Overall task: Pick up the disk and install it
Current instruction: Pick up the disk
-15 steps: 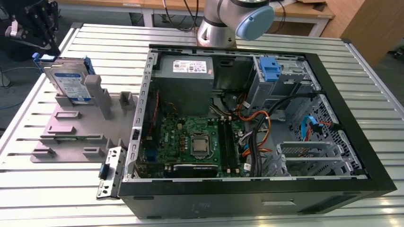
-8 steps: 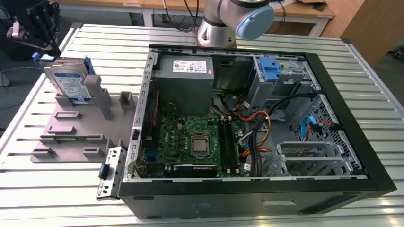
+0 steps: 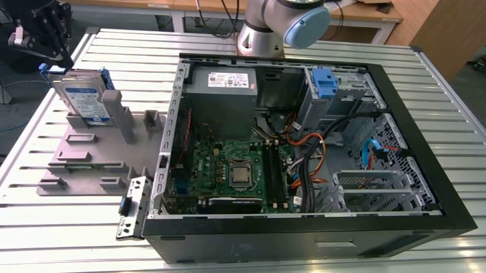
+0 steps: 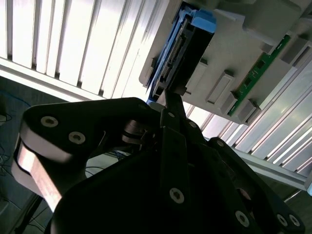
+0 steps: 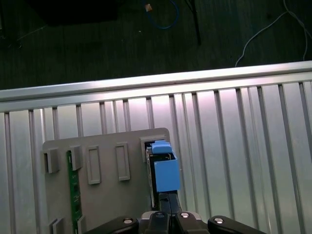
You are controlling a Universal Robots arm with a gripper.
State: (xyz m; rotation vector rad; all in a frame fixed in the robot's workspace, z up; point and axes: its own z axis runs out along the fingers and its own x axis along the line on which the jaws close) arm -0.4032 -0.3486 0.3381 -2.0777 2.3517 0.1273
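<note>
The disk (image 3: 82, 98) stands on edge in a grey holder (image 3: 91, 148) at the exterior view's left; its silver face carries a white-and-blue label and a blue caddy frames it. My gripper (image 3: 58, 57) hangs just above the disk's upper end. In both wrist views its fingers come together into one narrow dark blade. In the second wrist view my gripper (image 4: 171, 95) ends right at the end of the disk (image 4: 183, 53). In the first wrist view my gripper (image 5: 165, 199) sits just short of the caddy's blue tab (image 5: 165, 173). Nothing is held.
An open computer case (image 3: 425, 136) fills the exterior view's right, with a motherboard (image 3: 227, 170), a grey power supply (image 3: 224, 85) and a blue bracket (image 3: 324, 82) in the drive bay. A green memory stick (image 5: 74, 185) lies in the holder. The arm's base (image 3: 262, 34) stands behind the case on the slatted table (image 3: 68, 227).
</note>
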